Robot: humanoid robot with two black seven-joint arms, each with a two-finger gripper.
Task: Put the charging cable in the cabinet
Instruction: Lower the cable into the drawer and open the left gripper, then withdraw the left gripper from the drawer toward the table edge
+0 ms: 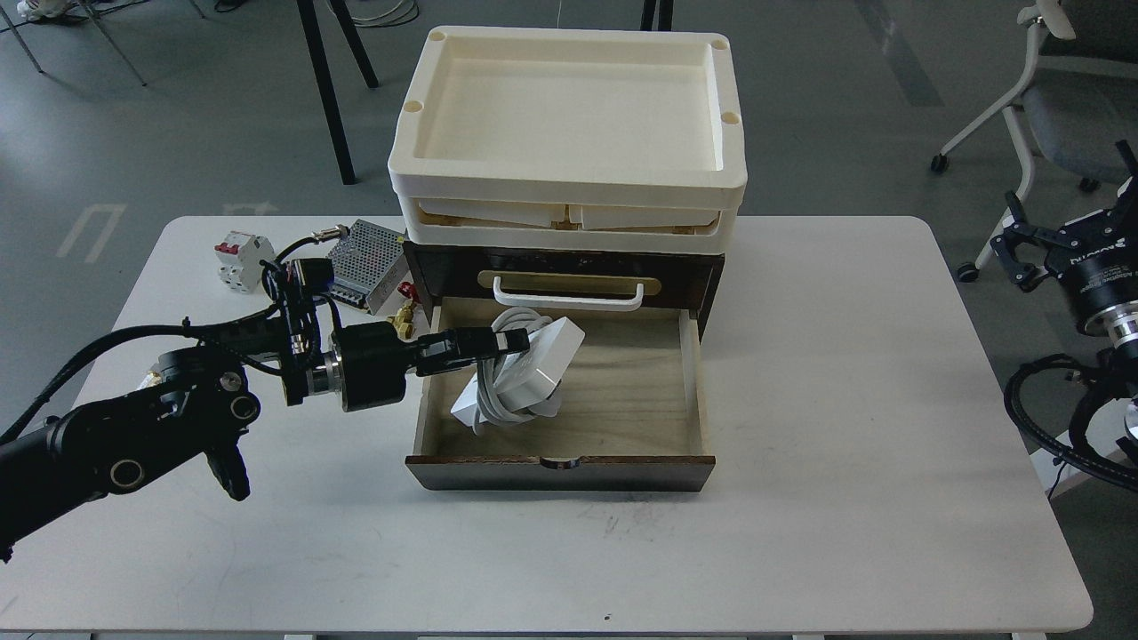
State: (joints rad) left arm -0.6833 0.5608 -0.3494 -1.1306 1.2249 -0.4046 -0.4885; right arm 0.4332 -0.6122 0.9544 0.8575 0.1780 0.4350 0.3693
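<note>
The cabinet [569,271] is a dark brown drawer unit at the table's middle, with a white handle [569,296] on a brass plate. Its lower drawer [622,400] is pulled open, showing a pale wood floor. The charging cable [524,369], a white power strip with its cord wound around it, hangs tilted inside the drawer's left half. My left gripper [502,345] reaches in from the left over the drawer's side wall and is shut on the strip and cord. My right gripper [1031,244] is off the table at the far right, open and empty.
Two stacked cream plastic trays [569,133] sit on top of the cabinet. A metal mesh power supply box [369,262] and a white-and-red circuit breaker [240,260] lie on the white table [800,489] behind my left arm. An office chair [1058,98] stands at the back right.
</note>
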